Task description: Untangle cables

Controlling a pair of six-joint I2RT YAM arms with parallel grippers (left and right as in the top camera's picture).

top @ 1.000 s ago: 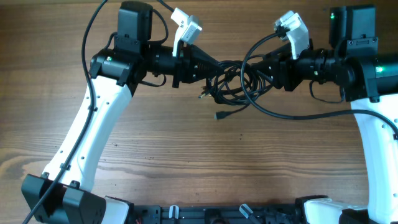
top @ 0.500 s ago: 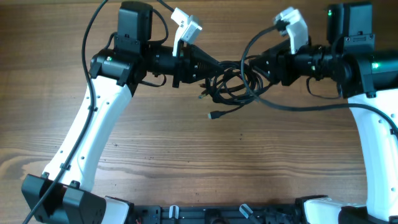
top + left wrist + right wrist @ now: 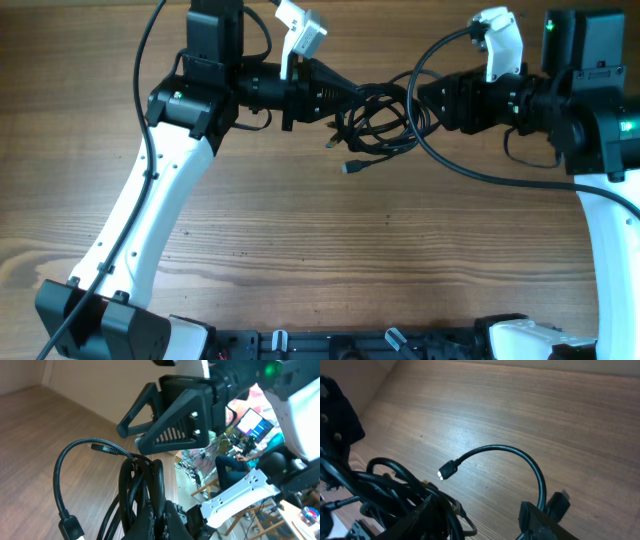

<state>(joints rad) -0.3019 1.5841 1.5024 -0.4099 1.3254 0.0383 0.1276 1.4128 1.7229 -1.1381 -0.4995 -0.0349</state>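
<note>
Over wooden desk: anchors cables in clenched left pincer, holds right pincer released beside them, likely to regrasp.

- One cable is arching over the wooden surface, its plug pointing left.
- Tangled cables are bunching at lower left, just beside one of the fingers.
- The fingers are standing apart.
</note>
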